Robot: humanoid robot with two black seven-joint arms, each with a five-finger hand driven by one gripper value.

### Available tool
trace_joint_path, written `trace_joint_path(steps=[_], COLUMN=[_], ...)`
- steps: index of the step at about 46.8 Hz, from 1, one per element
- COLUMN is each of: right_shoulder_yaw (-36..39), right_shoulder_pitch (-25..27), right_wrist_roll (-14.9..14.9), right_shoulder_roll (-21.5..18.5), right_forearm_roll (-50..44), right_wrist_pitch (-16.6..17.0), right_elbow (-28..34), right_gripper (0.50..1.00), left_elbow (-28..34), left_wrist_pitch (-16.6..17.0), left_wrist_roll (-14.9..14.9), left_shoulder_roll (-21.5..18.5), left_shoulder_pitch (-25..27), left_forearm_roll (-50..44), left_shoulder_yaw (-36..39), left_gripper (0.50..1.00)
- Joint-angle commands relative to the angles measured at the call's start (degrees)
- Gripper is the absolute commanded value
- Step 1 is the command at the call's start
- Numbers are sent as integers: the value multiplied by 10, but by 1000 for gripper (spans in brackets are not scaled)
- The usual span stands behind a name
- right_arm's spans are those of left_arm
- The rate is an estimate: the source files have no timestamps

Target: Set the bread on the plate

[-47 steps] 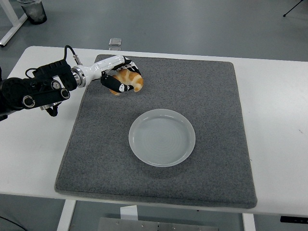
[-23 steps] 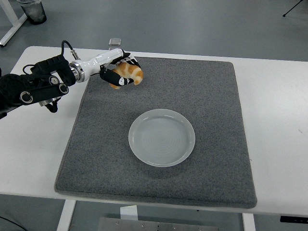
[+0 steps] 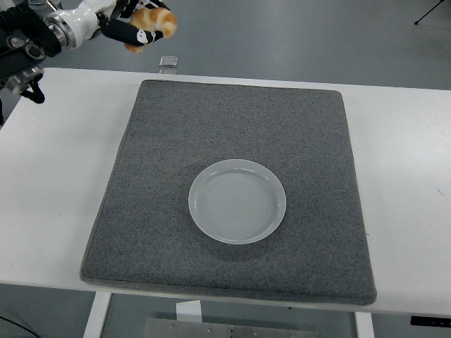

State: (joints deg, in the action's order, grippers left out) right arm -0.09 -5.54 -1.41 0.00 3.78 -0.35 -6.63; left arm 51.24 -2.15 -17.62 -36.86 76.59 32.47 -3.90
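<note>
Left hand (image 3: 134, 24) raised high, fingers clasping bread (image 3: 155, 19).

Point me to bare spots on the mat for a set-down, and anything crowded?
The plate sits empty at the centre of the grey mat. Bare mat rings it on every side, widest in the band between the plate and the mat's far edge. White table is bare on both sides of the mat. Nothing crowded: the left hand holds the bread high at the top-left corner.

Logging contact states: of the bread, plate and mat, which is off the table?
The orange-brown bread, held aloft by the left hand; the translucent round plate rests on the grey felt mat.
</note>
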Motion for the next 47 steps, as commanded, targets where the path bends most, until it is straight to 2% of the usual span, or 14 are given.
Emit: trace_joint_path(steps=[1,7,21,29,37,47], right_shoulder_yaw=[0,0,0,0,0,0], right_shoulder_pitch=[0,0,0,1,1,1], right_wrist_roll=[0,0,0,0,0,0], right_shoulder_roll=[0,0,0,0,0,0], right_forearm_roll=[0,0,0,0,-1,0], right_wrist_pitch=[0,0,0,0,0,0], right_elbow=[0,0,0,0,0,0], right_gripper=[952,952,952,952,952,952], left_elbow=[5,39,159,170,186,199], left_wrist_pitch=[-23,-58,-56,-53,-46,-46], left_wrist_roll=[0,0,2,3,2,2], left_shoulder_roll=[5,21,93,144,152,150], left_shoulder_pitch=[17,23,26,22,11,-26], left_forearm_roll=[-5,-13,0,41,146,240], left_shoulder_yaw=[-31,-87,-86,-44,-6,-4], left_gripper=[500,500,500,500,500,500])
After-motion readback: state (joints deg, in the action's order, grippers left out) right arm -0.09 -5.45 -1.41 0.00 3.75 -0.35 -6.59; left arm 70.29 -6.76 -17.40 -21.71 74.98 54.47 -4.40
